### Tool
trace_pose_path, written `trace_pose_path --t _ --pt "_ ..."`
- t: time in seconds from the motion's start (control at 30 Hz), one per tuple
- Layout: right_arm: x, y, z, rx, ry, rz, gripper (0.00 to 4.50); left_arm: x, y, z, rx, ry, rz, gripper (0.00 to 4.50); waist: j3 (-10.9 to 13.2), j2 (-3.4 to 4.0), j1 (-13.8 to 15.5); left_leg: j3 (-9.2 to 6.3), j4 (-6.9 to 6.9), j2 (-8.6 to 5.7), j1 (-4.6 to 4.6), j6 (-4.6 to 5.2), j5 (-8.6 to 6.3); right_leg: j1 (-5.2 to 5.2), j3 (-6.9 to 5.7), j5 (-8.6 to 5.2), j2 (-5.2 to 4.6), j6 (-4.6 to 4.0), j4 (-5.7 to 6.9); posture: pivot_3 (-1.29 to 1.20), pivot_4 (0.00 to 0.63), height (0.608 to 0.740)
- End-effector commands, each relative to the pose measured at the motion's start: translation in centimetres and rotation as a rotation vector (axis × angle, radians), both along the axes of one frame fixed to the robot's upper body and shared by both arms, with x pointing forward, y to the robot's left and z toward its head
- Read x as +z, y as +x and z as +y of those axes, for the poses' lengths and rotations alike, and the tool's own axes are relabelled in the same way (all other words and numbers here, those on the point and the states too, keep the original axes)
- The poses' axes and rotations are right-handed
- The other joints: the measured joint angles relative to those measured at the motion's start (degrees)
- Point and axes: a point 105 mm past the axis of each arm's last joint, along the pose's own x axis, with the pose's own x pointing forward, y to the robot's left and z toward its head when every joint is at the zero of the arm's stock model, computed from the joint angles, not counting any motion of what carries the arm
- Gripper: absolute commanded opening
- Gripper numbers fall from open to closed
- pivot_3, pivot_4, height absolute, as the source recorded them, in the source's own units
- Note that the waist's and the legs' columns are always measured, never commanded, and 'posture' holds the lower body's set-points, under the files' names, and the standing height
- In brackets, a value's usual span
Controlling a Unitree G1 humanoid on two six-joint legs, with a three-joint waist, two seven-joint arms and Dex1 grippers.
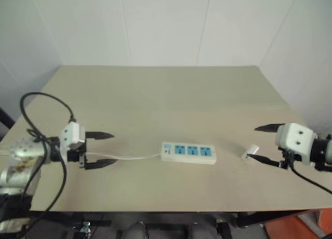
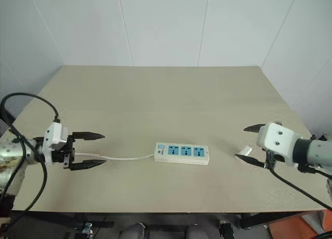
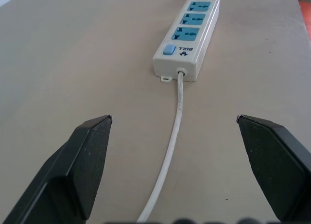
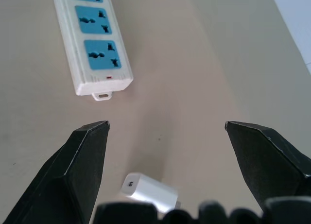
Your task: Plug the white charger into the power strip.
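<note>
The power strip (image 1: 188,152) lies flat near the middle of the table, three blue sockets facing up, its thin cord (image 1: 132,157) running off to the left. A small white charger (image 1: 250,151) lies on the table to the strip's right. My right gripper (image 1: 263,144) hovers open over the charger, which sits low between its fingers in the right wrist view (image 4: 149,192), untouched. At the left, my left gripper (image 1: 104,149) stands open above the cord, pointing toward the strip (image 3: 188,34).
The beige table (image 1: 166,94) stretches back to a white wall. A black cable (image 1: 44,125) loops over my left arm. An orange object (image 1: 311,226) sits beyond the table's front right corner.
</note>
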Motion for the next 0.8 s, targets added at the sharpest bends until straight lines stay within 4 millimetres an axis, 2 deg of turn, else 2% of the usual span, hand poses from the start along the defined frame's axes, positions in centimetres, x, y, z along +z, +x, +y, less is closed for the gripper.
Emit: trace_pose_path --t 0.03,0.27,0.47,0.6,0.8 --pt "1.4 0.7 0.0 0.033 -0.034 -0.037 4.50 1.7 -0.7 0.5 0.049 -0.012 -0.071 4.48 0.0 0.01 0.0 0.00 -0.02 0.00 0.00 0.00 0.00 -0.01 0.00 0.02 0.00 -0.04 -0.01 0.00 0.150 0.740" --pt "1.6 1.4 -0.2 0.061 -0.040 -0.009 4.50 1.8 -1.5 0.7 0.089 -0.025 -0.098 4.48 0.0 0.01 0.3 0.02 -0.08 -0.01 -0.16 0.00 0.00 -0.22 0.00 0.13 -0.01 -0.36 0.01 0.00 0.150 0.740" --pt "1.7 1.4 -0.4 0.071 -0.059 -0.015 4.50 2.1 -0.9 -1.1 0.022 -0.130 -0.151 4.48 0.0 0.01 0.2 0.10 -0.07 0.00 -0.14 0.00 0.00 -0.27 0.03 0.14 0.01 -0.37 0.06 0.00 0.150 0.740" --pt "1.9 0.4 0.1 0.082 -0.054 -0.025 4.50 1.1 0.7 -2.3 -0.101 -0.166 -0.092 4.48 0.0 0.07 0.7 0.09 -0.03 -0.01 -0.15 0.00 0.01 -0.26 0.01 0.15 0.03 -0.36 0.12 0.00 0.150 0.740" --pt "0.5 -2.0 1.6 0.070 -0.017 -0.025 4.50 1.0 4.8 -3.9 -0.257 -0.182 -0.077 4.48 0.0 0.05 0.8 0.07 0.03 -0.06 -0.25 0.01 0.01 -0.26 0.01 0.15 0.06 -0.30 0.09 0.00 0.150 0.740"
